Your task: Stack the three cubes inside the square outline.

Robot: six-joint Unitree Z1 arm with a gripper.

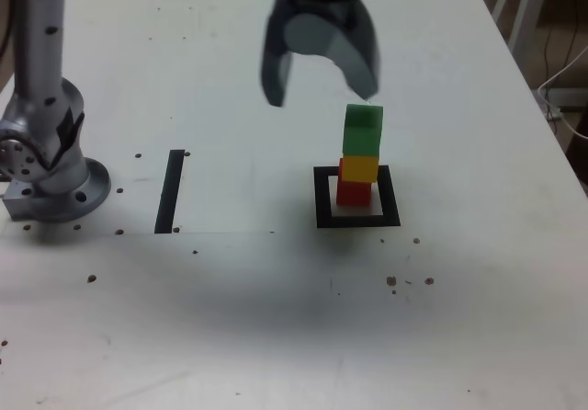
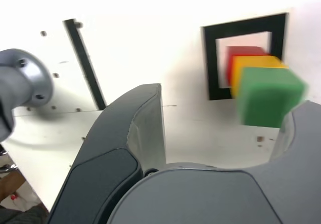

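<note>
Bare white counter (image 1: 276, 336), flecked with small dark specks, fills the front of the exterior view; behind it the stack stands inside the square outline (image 1: 357, 222): red cube (image 1: 354, 192) at the bottom, yellow cube (image 1: 359, 168) on it, green cube (image 1: 363, 130) on top. The green one looks shifted a little toward the exterior view's right and slightly tilted, so the tower does not look quite plumb. Above it and toward the exterior view's left hangs the claw (image 1: 323, 88), spread wide and empty, clear of the green cube — nothing bridges the gap between them. A narrow black strip (image 1: 170, 190) lies well apart toward the exterior view's left, near the arm's grey base (image 1: 46, 166). Turning to the wrist view, the claw's dark fingers (image 2: 125, 148) crowd the near field, parted and gripping nothing, and the green cube (image 2: 268, 96) shows between them, hard by one finger, with the yellow cube (image 2: 253, 63) and red cube (image 2: 243, 53) peeking out behind it and the square outline (image 2: 241, 30) framing the pile. The tower sits below the claw and off toward one finger rather than centred between them, so I judge the stacking done, and any next move should lift straight away — a sideways drift could clip the top cube.
</note>
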